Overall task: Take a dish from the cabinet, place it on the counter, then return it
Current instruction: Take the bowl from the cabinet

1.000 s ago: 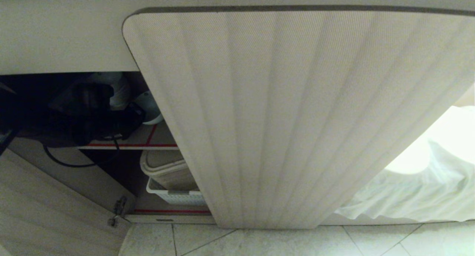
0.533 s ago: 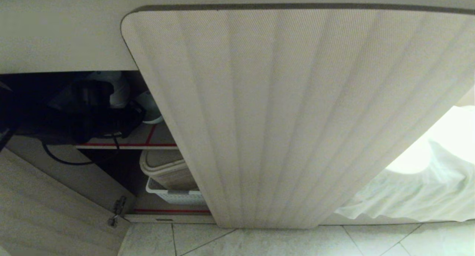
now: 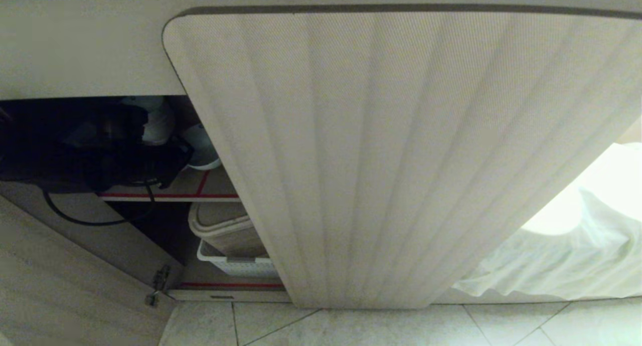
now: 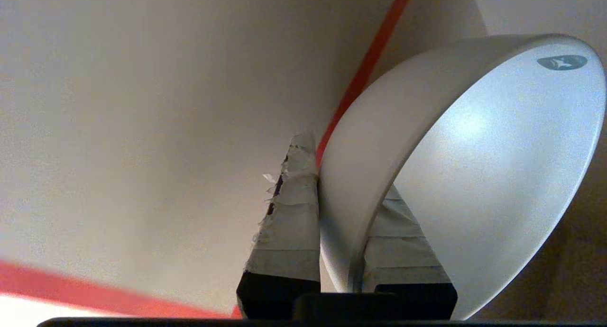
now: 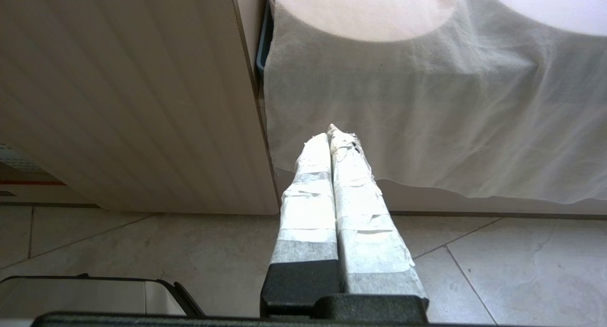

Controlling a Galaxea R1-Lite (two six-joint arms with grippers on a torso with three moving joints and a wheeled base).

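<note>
In the left wrist view the dish, a small white bowl, stands tilted on edge with its hollow facing sideways. My left gripper is shut on its rim, one taped finger outside the wall and the other inside. Beneath lies the beige shelf of the cabinet, edged in red tape. In the head view the dark left arm reaches into the open left bay, with the left gripper beside the dish. My right gripper is shut and empty, parked above the floor. The counter's top shows along the top of the head view.
The ribbed cabinet door fills the middle; the left door hangs open. More white ware sits behind the arm. A beige bin and white basket occupy the lower shelf. A white cloth drapes at right.
The left arm and its cable have shifted a little leftward in the head view, inside the bay. The dish stays about where it was, still gripped.
</note>
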